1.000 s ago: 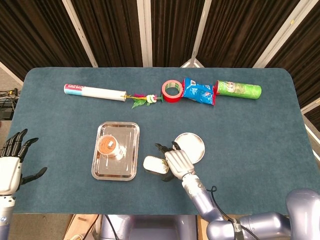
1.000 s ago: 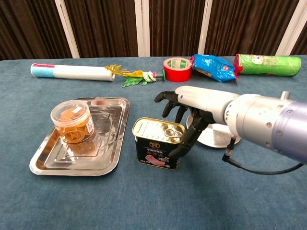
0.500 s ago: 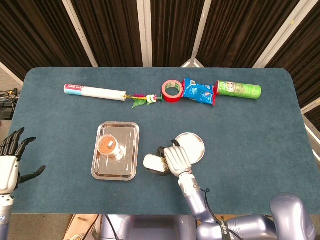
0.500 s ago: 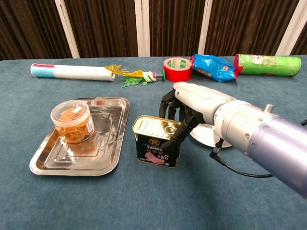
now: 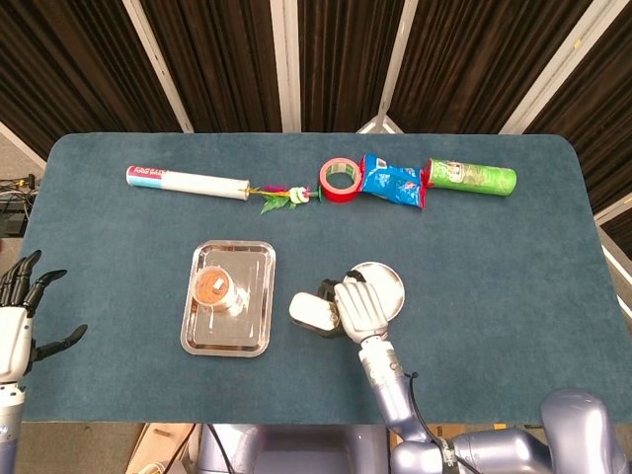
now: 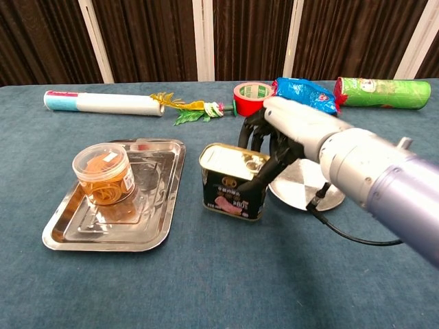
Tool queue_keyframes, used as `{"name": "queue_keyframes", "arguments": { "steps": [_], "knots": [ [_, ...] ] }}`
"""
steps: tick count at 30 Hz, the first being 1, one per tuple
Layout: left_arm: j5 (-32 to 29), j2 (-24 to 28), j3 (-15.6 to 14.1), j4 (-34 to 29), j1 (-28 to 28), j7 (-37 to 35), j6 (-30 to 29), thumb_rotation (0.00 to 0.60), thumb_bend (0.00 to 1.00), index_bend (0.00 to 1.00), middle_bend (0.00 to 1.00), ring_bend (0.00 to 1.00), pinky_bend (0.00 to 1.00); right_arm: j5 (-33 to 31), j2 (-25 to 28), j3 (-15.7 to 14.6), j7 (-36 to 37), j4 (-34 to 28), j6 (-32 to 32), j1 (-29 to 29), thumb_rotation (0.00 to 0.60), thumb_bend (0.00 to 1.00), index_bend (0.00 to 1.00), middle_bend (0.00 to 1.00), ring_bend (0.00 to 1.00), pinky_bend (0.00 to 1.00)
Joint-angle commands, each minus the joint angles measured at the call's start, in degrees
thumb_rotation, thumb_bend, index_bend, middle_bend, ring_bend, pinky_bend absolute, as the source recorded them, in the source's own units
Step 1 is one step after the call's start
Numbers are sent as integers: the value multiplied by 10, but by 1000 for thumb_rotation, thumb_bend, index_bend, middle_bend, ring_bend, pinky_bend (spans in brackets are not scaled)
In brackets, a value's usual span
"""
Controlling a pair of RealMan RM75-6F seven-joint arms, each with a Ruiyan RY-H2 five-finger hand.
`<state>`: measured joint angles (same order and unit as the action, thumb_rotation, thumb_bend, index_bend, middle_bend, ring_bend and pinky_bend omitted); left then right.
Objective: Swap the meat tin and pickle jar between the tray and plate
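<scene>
The right hand (image 6: 285,133) has a pale silver-white shell over its back, smooth and slightly glossy, and black fingers (image 6: 259,179) that emerge from under that shell. Behind the fingers, the shell narrows into a round wrist of the same pale colour. The right forearm (image 6: 384,185) behind it is a thick cylinder in a metallic lavender-grey finish with soft highlights. A thin black cable (image 6: 343,233) leaves the wrist below the shell and loops back toward the forearm. The left hand (image 5: 18,321) has the same build: a white back plate with slim black fingers (image 5: 30,272) fanning out ahead of it.
</scene>
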<state>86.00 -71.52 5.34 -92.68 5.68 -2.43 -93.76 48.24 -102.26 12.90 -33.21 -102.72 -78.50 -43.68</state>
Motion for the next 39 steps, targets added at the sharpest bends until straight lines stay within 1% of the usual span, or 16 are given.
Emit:
{"name": "queue_keyframes", "arguments": {
  "steps": [1,3,5,10,16,30,34,35,37,38,39],
  "knots": [
    [1,0,2,0,-1,-1,-2,600,146,249,0,0,68,6,17,12,3,-14,-5,8,600,145,592,644,625,213],
    [1,-1,4,1,-3,-1,-5,600,146,250,0,0,68,1,38,26,1,-15,-7,12,600,146,592,644,625,212],
    [2,-2,5,0,-4,0,-8,600,145,250,0,0,68,-11,62,39,7,-10,9,16,600,146,592,644,625,212],
    [6,-4,6,1,-7,6,-12,600,145,252,0,0,68,-26,88,45,17,8,38,20,600,146,592,644,625,212],
    [6,-7,8,1,-7,12,-11,600,146,253,0,0,68,-32,99,41,33,27,61,27,600,146,592,644,625,212],
    [4,-10,12,3,-8,18,-7,600,146,255,0,0,68,-16,96,26,53,71,78,37,600,145,592,644,625,213],
    [5,-11,11,2,-8,21,-6,600,146,255,0,0,68,-15,100,21,52,77,82,41,600,144,589,642,597,201],
    [6,-11,11,2,-8,22,-6,600,146,255,0,0,68,-15,102,20,52,78,83,42,600,144,578,631,575,185],
    [7,-12,11,2,-8,24,-6,600,146,255,0,0,68,-14,109,16,47,76,87,44,600,143,524,582,525,145],
    [8,-14,10,2,-9,27,-6,600,146,255,0,0,68,-20,122,3,26,68,95,44,600,141,465,533,487,121],
    [8,-14,10,2,-9,28,-6,600,146,255,0,0,68,-29,131,1,17,57,102,43,600,128,391,475,439,90]
  ]
}}
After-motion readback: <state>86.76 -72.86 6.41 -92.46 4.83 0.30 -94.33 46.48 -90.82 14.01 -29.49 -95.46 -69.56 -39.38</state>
